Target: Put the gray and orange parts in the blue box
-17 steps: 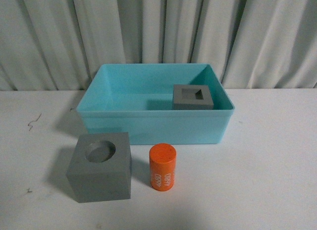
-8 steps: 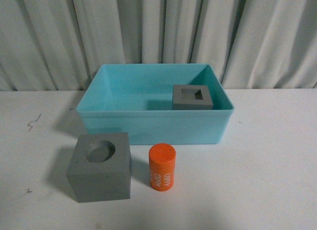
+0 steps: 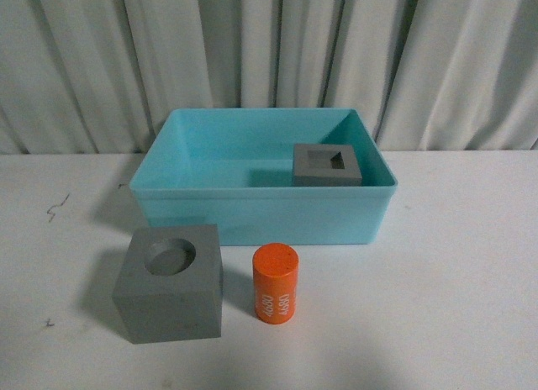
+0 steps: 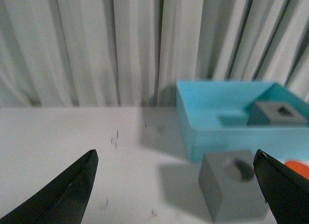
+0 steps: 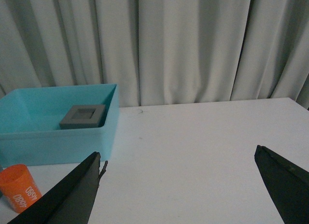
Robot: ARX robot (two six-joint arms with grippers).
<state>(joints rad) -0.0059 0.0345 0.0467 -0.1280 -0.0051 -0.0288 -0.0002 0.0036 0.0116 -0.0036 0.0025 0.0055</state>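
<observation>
The blue box [image 3: 252, 215] stands on the white table by the curtain. A gray cube with a square recess [image 3: 327, 166] lies inside it at the right. A gray cube with a round recess [image 3: 171, 282] stands on the table in front of the box, with the orange cylinder [image 3: 276, 283] upright to its right. Neither gripper shows in the front view. My left gripper [image 4: 176, 159] is open and empty, back from the round-recess cube [image 4: 234, 191]. My right gripper [image 5: 178, 159] is open and empty above bare table, right of the box [image 5: 53, 139] and cylinder [image 5: 19, 188].
A pleated gray-white curtain [image 3: 269, 54] closes off the back of the table. The white tabletop [image 3: 462, 272] has small dark scuff marks [image 3: 57, 208] at the left.
</observation>
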